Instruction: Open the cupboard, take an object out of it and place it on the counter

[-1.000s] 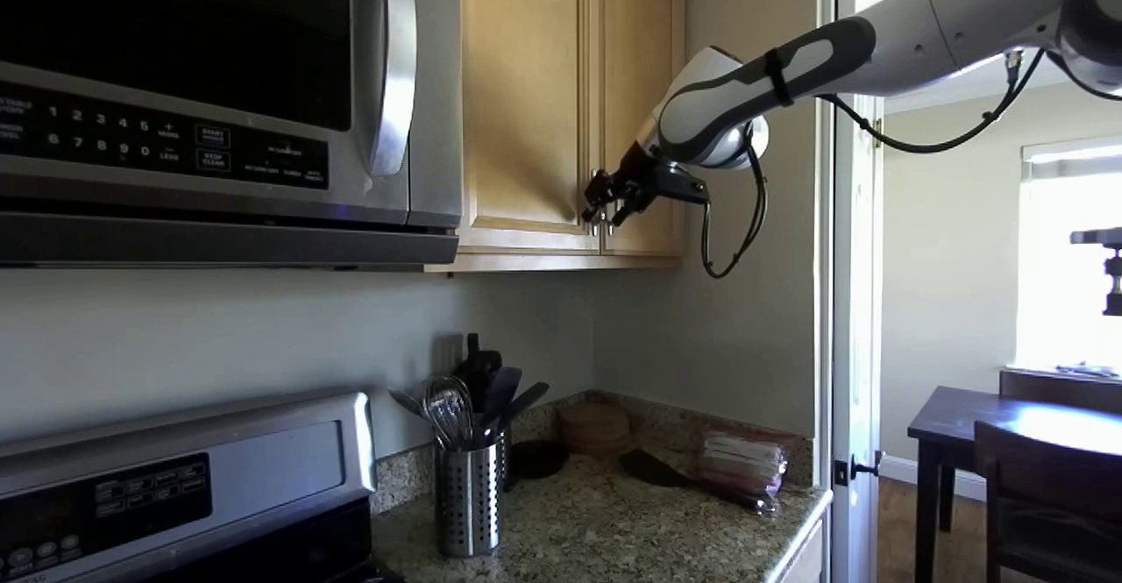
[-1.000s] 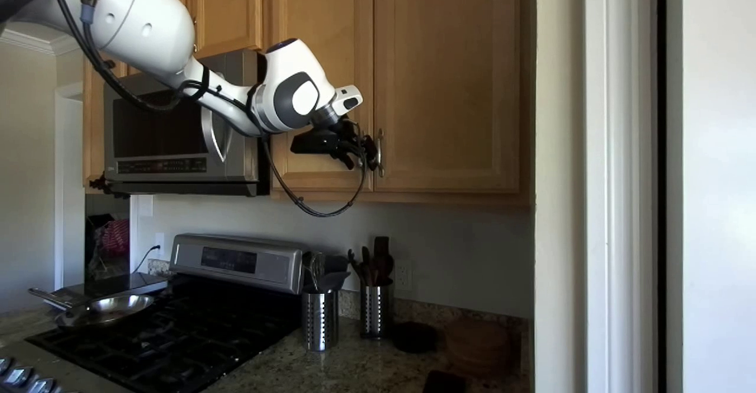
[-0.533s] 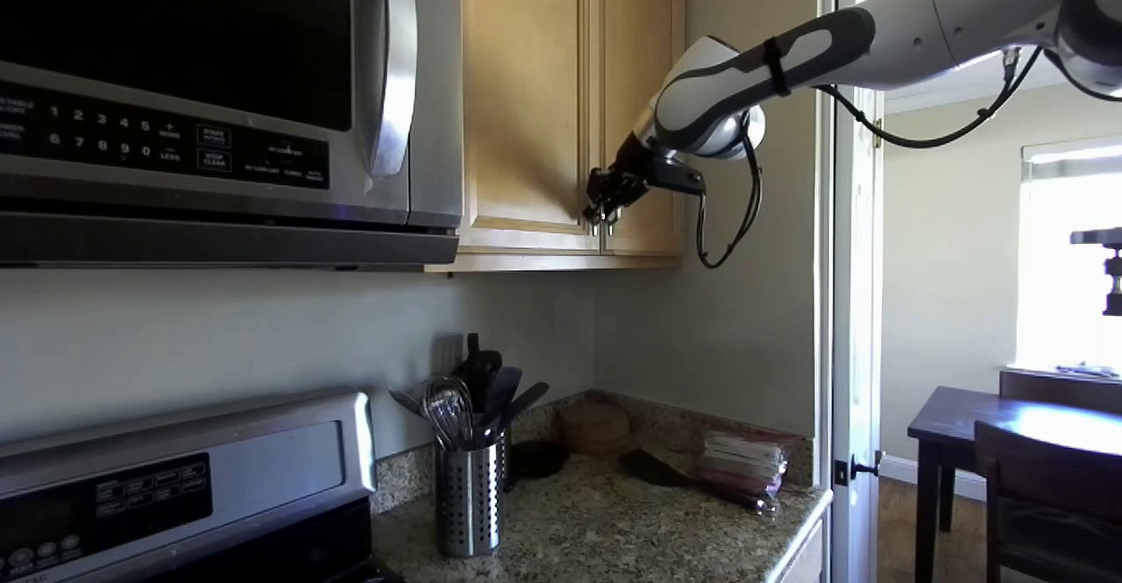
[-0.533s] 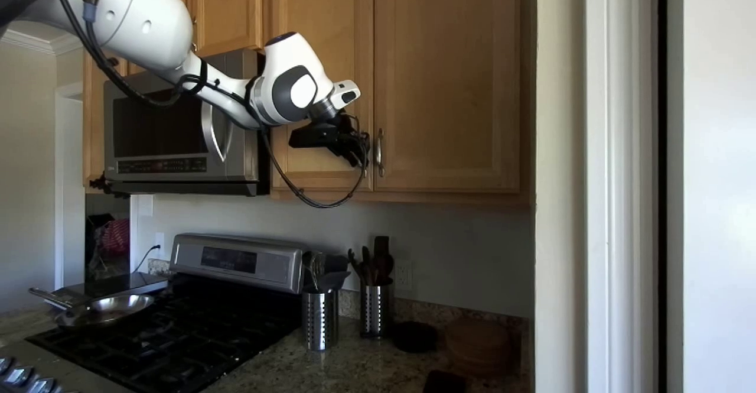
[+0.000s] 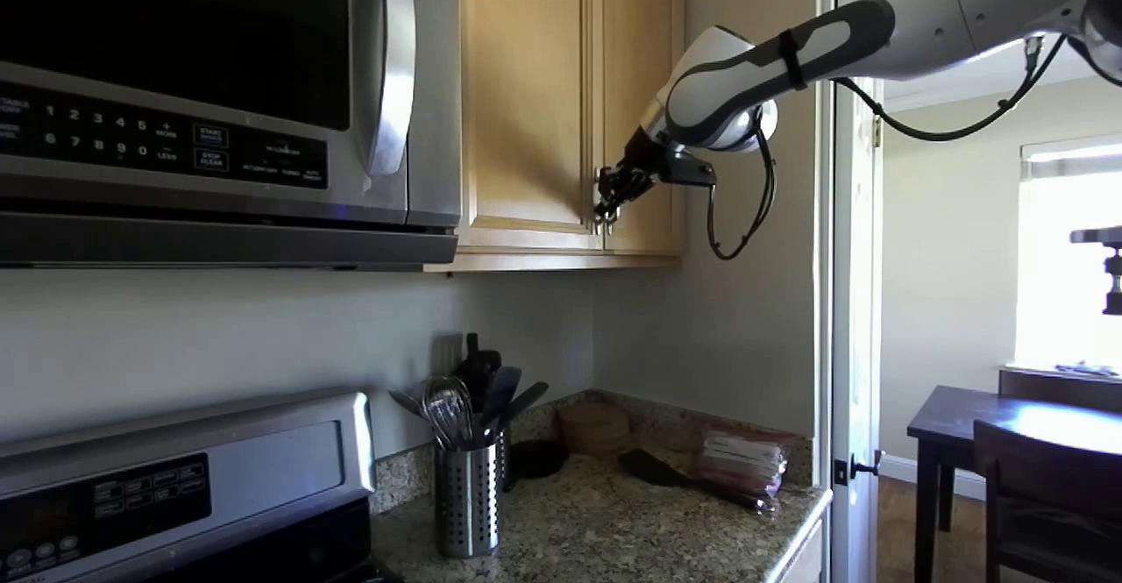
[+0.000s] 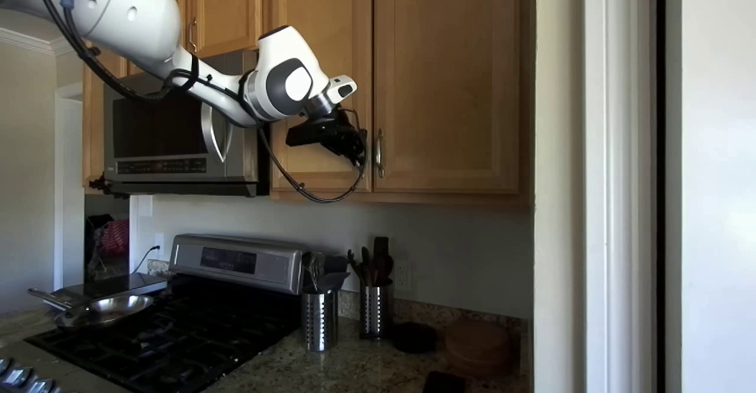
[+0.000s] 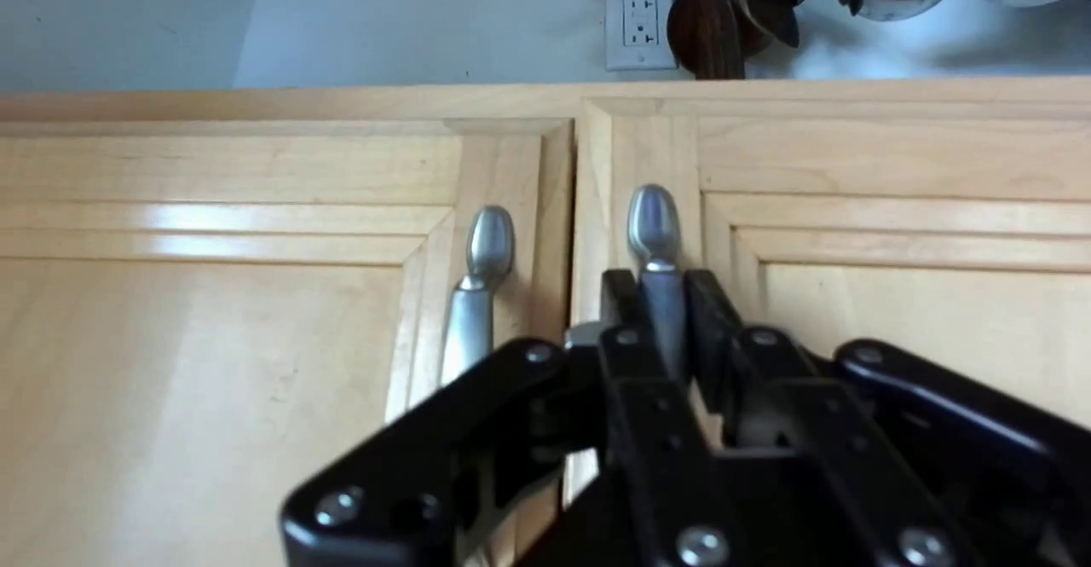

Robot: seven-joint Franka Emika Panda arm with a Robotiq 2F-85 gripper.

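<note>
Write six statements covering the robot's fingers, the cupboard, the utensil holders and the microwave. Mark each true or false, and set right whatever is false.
The fingers are closed on a silver handle of the cupboard. True.
The fingers grip both cupboard handles at once. False: the other handle is outside their grip.
The cupboard stands wide open. False: it is closed or nearly so; whether it is slightly ajar, I cannot tell.
Two perforated steel utensil holders are on the counter. True.
Both utensil holders lie on their sides. False: both stand upright.
The microwave is above the stove. True.
</note>
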